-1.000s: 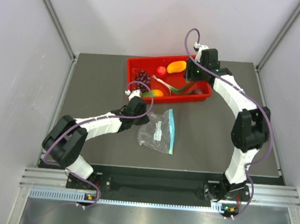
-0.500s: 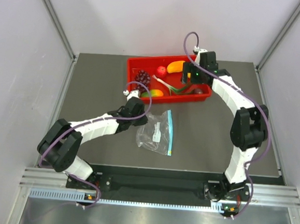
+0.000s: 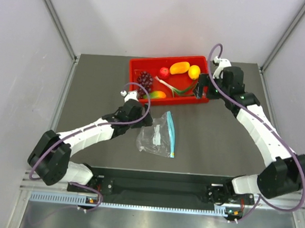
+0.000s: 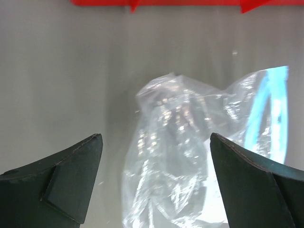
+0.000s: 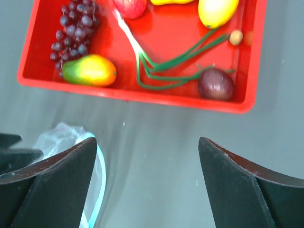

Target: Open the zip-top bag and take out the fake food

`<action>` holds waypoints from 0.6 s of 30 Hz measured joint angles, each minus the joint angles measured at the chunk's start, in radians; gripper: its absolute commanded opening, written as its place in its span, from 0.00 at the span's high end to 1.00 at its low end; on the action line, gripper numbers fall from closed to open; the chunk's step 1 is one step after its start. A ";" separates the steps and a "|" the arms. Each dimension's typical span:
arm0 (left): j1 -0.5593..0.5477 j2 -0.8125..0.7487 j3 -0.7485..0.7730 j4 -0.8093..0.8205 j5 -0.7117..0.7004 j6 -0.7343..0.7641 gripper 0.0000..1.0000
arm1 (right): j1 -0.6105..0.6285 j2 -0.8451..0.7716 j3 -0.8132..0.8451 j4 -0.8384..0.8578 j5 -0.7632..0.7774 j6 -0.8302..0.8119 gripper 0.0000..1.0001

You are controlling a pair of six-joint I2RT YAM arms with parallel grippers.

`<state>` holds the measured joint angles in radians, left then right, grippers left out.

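From above, the bag (image 3: 157, 138) lies flat on the table (image 3: 91, 88) just ahead of the left gripper (image 3: 142, 124), whose jaws are spread and hold nothing. The right gripper (image 3: 198, 91), also released and empty, hangs at the near right corner of the red tray (image 3: 138, 65), with the lemon (image 3: 194, 71) and mango (image 3: 179, 67) just beyond it. At the left wrist, the crinkled bag sits ahead between the 2 open fingers, its teal zip strip (image 4: 273, 109) toward the right finger, and it looks empty. At the right wrist, the maroon piece (image 5: 216, 83) rests in the tray ahead of the right finger. All 3 pieces seem out, so a clean retreat matters: lift straight up before drawing back, so no finger snags plastic or clips the tray wall.
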<state>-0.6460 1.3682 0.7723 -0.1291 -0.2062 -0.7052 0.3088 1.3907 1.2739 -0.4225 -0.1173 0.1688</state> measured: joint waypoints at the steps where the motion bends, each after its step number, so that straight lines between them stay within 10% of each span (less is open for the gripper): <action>1: 0.000 -0.011 0.005 -0.027 -0.013 0.005 0.01 | 0.000 -0.027 -0.024 -0.001 0.000 0.001 0.11; 18: 0.006 -0.210 0.505 -0.529 -0.443 0.173 0.01 | -0.181 -0.388 -0.278 -0.108 0.081 0.011 0.05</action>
<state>-0.6403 1.1580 1.2770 -0.6582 -0.6487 -0.5320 0.1276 1.0031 0.9955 -0.5304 -0.0364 0.1795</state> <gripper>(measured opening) 0.991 0.938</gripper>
